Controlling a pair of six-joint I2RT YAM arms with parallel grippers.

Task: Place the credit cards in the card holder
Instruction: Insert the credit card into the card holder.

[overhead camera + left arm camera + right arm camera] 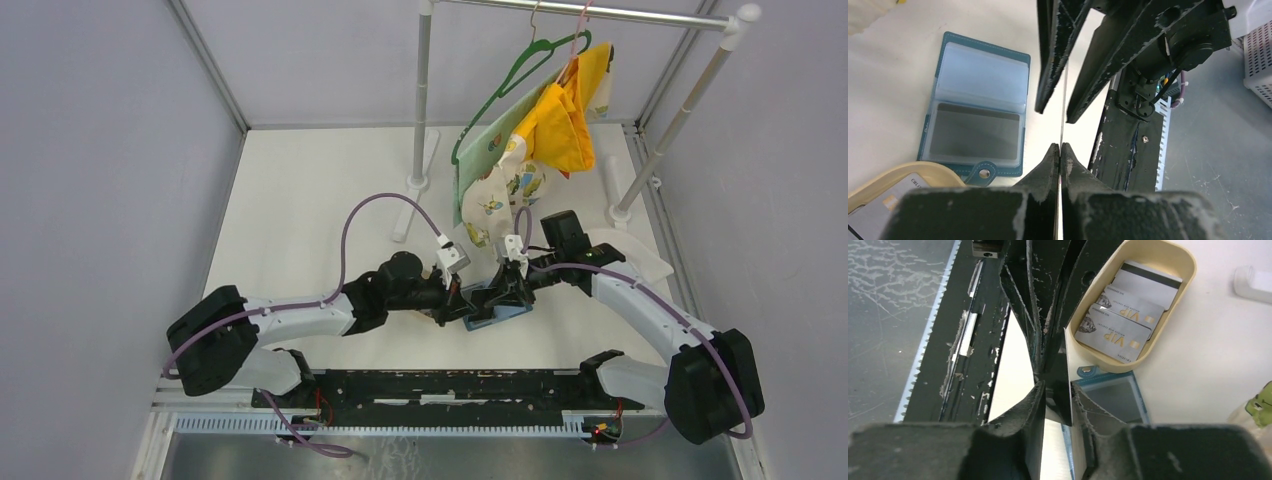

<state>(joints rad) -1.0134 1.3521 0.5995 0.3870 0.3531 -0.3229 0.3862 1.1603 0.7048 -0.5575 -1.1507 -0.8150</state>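
A thin credit card (pixel 1064 100) stands edge-on above the table, with my left gripper (pixel 1061 147) shut on its lower edge. My right gripper (pixel 1055 387) straddles the same card (pixel 1058 400) from the other end, its jaws slightly apart, open. The teal-blue card holder (pixel 979 100) lies open on the table beside both grippers, showing clear pockets and its snap tab. It also shows under the right fingers (pixel 1113 397). Several more credit cards (pixel 1118 335) lie in the tan oval tray (pixel 1188 270). From above, both grippers (pixel 458 296) (pixel 510 280) meet over the holder (pixel 497 315).
A clothes rack with hangers and bright cloths (pixel 540 130) stands at the back right, its post foot (pixel 418 182) near the middle. The black rail (pixel 450 385) runs along the near edge. A white slotted basket (pixel 1258 60) sits off the table side.
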